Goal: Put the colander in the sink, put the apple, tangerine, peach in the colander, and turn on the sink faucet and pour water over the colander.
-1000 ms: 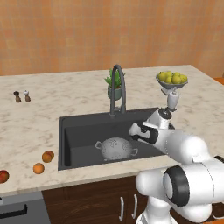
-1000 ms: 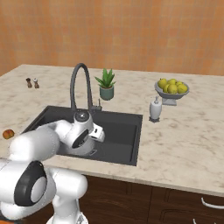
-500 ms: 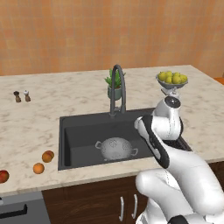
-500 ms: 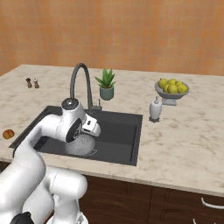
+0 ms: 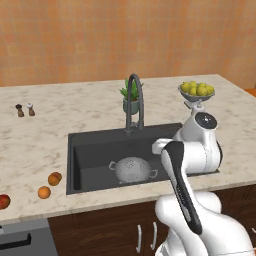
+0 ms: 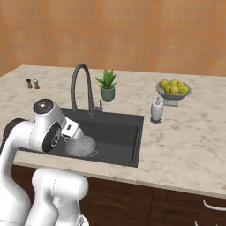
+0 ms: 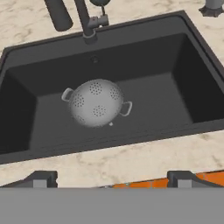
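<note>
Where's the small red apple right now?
The small round red apple lies at the far left counter edge in the left base view, left of the two orange fruits beside the dark sink.

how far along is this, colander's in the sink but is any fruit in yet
Done: the colander sits in the sink, with no fruit in it.
In hand: nothing; the gripper is open, looking down over the basin.
Left: the apple, tangerine and peach lie on the counter left of the sink. The sink faucet shows no water running.

Silver colander (image 7: 96, 103) on dark sink (image 7: 183, 87) floor, apple (image 5: 4, 201), tangerine (image 5: 44, 192), peach (image 5: 54, 178) on counter left of it
</note>
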You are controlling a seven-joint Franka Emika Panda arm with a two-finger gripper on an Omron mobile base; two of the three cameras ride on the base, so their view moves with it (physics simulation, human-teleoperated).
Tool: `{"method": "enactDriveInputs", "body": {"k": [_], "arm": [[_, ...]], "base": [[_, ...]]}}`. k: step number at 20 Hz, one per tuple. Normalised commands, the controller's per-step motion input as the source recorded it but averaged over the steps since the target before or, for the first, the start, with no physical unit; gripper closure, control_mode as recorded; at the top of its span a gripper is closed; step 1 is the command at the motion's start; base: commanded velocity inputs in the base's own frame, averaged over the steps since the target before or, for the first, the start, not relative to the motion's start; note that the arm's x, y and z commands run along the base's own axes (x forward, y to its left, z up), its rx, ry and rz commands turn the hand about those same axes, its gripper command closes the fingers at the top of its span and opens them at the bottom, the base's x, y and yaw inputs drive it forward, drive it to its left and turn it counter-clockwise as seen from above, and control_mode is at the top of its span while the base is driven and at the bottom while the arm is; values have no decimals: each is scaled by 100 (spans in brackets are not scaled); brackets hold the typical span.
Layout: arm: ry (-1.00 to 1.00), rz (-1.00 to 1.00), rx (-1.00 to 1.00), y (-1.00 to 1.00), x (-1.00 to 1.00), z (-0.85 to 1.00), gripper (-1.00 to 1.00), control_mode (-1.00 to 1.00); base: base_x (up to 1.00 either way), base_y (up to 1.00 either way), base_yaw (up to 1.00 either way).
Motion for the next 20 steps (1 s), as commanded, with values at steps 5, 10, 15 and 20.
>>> {"method": "enactDriveInputs", "body": {"k": [5, 10, 15, 20], "arm": [[0, 0, 0, 95, -61, 40, -100, -100], [3, 0, 0, 91, -49, 38, -100, -100], [8, 0, 0, 92, -19, 22, -100, -100], [9, 0, -1, 51, 16, 0, -100, -100]], "base": [[0, 0, 0], [0, 0, 0], [0, 0, 0], [0, 0, 0]]}}
